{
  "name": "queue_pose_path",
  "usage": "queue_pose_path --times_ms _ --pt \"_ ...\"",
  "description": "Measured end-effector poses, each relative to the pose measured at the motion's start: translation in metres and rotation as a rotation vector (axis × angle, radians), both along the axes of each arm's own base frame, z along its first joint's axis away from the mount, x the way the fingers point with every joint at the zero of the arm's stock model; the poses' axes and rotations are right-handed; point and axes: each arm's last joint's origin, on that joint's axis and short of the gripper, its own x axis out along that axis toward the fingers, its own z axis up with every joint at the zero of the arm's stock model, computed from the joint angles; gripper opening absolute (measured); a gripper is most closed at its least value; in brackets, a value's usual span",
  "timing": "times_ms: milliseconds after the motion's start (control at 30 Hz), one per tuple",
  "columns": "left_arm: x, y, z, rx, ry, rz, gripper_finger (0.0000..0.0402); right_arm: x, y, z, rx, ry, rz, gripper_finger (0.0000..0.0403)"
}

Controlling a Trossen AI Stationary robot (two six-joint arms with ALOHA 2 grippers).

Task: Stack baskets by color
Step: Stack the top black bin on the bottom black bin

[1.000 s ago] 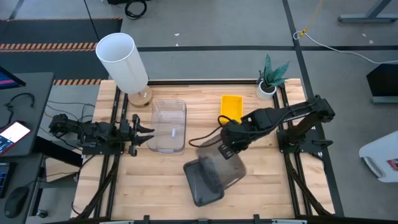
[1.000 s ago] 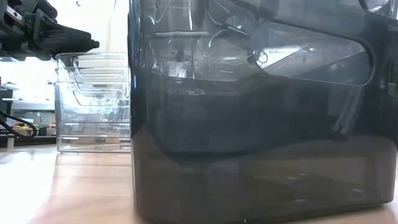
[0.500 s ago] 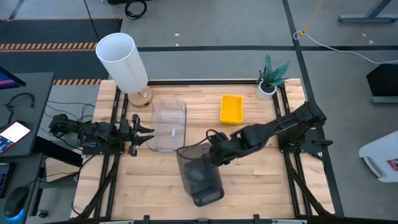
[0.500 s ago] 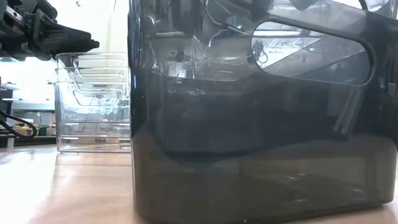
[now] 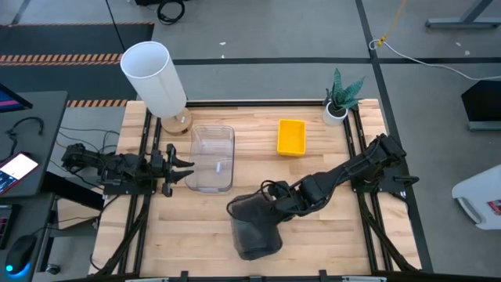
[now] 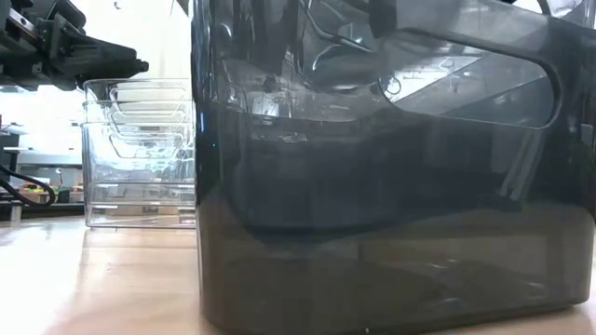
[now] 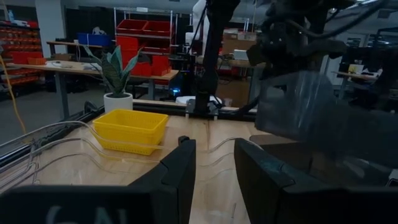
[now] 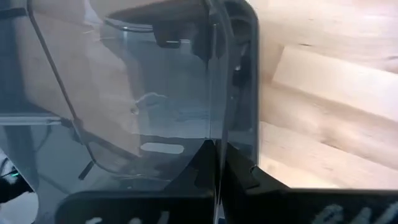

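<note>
dark grey basket point(image 5: 252, 227) | right tool point(image 5: 270, 202) clamped on its wall | left tool point(image 5: 182, 167) parted, empty, beside clear baskets point(image 5: 212, 159)

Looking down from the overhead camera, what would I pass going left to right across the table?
Left hand → clear baskets → dark grey baskets with the right hand → yellow baskets → potted plant.

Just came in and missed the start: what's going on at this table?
The robot is sorting baskets by colour. The right gripper has its jaws shut on the rim of a dark grey basket, holding it tilted over another grey one at the table's front. The clear baskets sit nested, the yellow basket stands apart, and the left gripper waits, jaws open, beside the clear ones.
</note>
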Motion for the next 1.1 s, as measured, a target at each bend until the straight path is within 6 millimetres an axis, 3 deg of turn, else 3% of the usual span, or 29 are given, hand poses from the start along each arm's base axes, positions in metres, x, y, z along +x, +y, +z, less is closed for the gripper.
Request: queue_pose_path --times_ms 633,1100 --pt "0.000 0.000 -0.001 0.002 0.006 0.000 0.0117 -0.022 0.000 -0.010 0.067 0.301 0.082 0.0010" --pt "0.000 0.000 -0.001 0.002 0.006 0.000 0.0117 -0.017 -0.013 -0.007 0.096 0.291 0.166 0.0081"
